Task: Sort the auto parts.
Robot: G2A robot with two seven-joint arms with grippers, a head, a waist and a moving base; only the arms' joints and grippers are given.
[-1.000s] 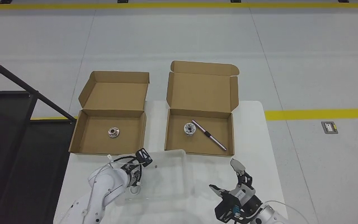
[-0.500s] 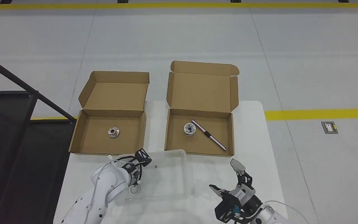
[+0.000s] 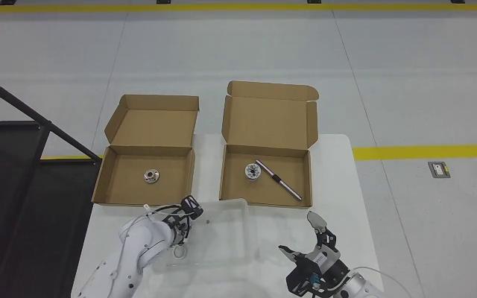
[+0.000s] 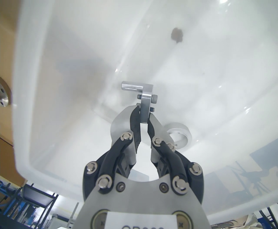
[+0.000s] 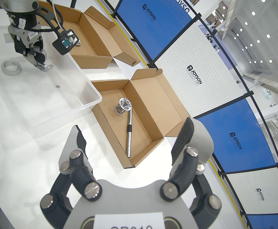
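1. Blue panels [image 5: 139, 19] and white pegboard panels [image 5: 195, 65] stand behind the table, each carrying a small logo and a printed word. Each gripper also has a white sticker with dark characters on its base plate, too cropped to make out.
2. The left gripper [image 4: 144, 118] is pinched narrow on the bracket [image 4: 141, 91], gripping its lower leg between the black pads [image 4: 135, 125].
3. The bracket is a small L-shaped piece of bright machined metal, with a bolt through the upright leg and a short bar across the top.
4. It sits inside the walls of the clear plastic tray [image 4: 19, 86], near a loose metal ring [image 4: 179, 134] lying flat on the tray floor. I can't tell whether the bracket touches the floor.
5. A small dark speck [image 4: 177, 35] lies farther along the tray bottom.
6. The right gripper [image 5: 133, 128] hangs over the bare white table [image 5: 32, 156] with its fingers spread wide and nothing between them, well apart from the tray.
7. The right box [image 3: 267, 195] is an open cardboard box just beyond the tray. It holds a spool-like hub [image 5: 122, 106] and a slim metal rod [image 5: 129, 132] whose end is just beside the hub.
8. The left box [image 3: 145, 197] holds one flanged disc [image 3: 151, 176].
9. Both lids stand open past the table's far edge. A strip of tabletop runs between the boxes, and more lies between the tray and the right gripper.
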